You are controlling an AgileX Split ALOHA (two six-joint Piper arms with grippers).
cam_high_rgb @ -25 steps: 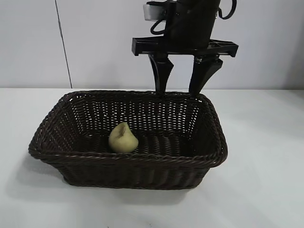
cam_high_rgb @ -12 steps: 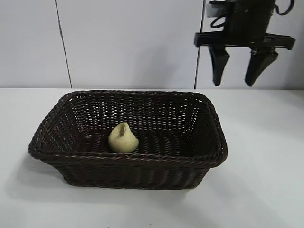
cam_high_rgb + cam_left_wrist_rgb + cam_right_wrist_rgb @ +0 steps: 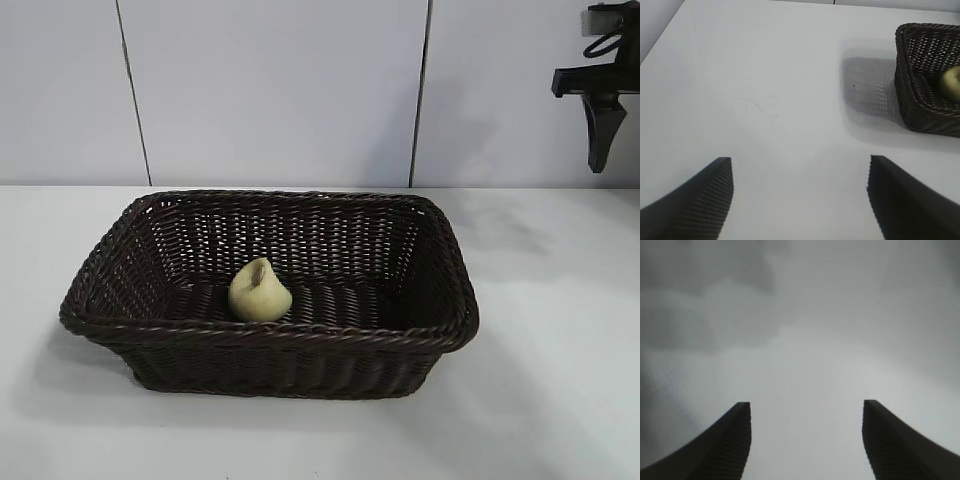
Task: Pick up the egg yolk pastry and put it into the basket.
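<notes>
As the arm swings aside:
Right end effector (image 3: 606, 150): spread, empty, now upper right.
Egg yolk pastry (image 3: 260, 291): inside basket (image 3: 270, 340); task seemingly complete.
Left end effector (image 3: 800, 200): spread, idle.

**Three views, one shared basket**

The exterior camera faces the basket (image 3: 270, 300) level and near. The left wrist camera looks obliquely down from farther off, catching that basket's corner too. The right wrist camera faces only bare table (image 3: 805, 365), away from it.

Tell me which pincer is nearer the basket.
Right, probably. The right pincer hangs open, above and beyond the basket's right end. The left pincer, also open, sits across a stretch of table from it.
</notes>
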